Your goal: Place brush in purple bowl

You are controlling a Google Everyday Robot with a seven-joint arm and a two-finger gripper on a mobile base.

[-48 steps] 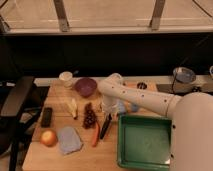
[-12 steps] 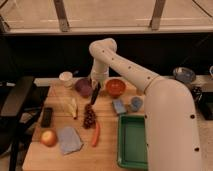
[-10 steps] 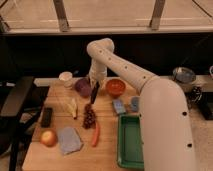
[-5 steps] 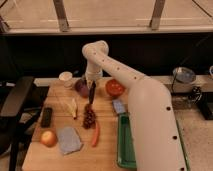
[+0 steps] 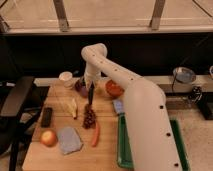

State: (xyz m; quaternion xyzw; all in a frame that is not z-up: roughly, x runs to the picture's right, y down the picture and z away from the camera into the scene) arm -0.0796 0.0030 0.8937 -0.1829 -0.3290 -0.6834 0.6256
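The purple bowl (image 5: 79, 87) stands at the back of the wooden table, right of the white cup (image 5: 66, 77); my arm hides part of it. My gripper (image 5: 89, 83) hangs just over the bowl's right edge, pointing down. It is shut on the brush (image 5: 91, 95), a slim black stick that hangs nearly upright below the fingers. The brush's lower end is above the table between the bowl and the grapes (image 5: 89, 117), outside the bowl.
A red-orange bowl (image 5: 114, 88) sits right of the gripper. A banana (image 5: 73, 107), orange carrot (image 5: 95, 135), black block (image 5: 46, 116), apple (image 5: 48, 138), grey cloth (image 5: 69, 140) and blue item (image 5: 118, 106) lie on the table. A green tray (image 5: 121, 147) is at the right.
My arm has lifted the brush from beside the carrot and carried it back and a little left to the purple bowl's right edge.
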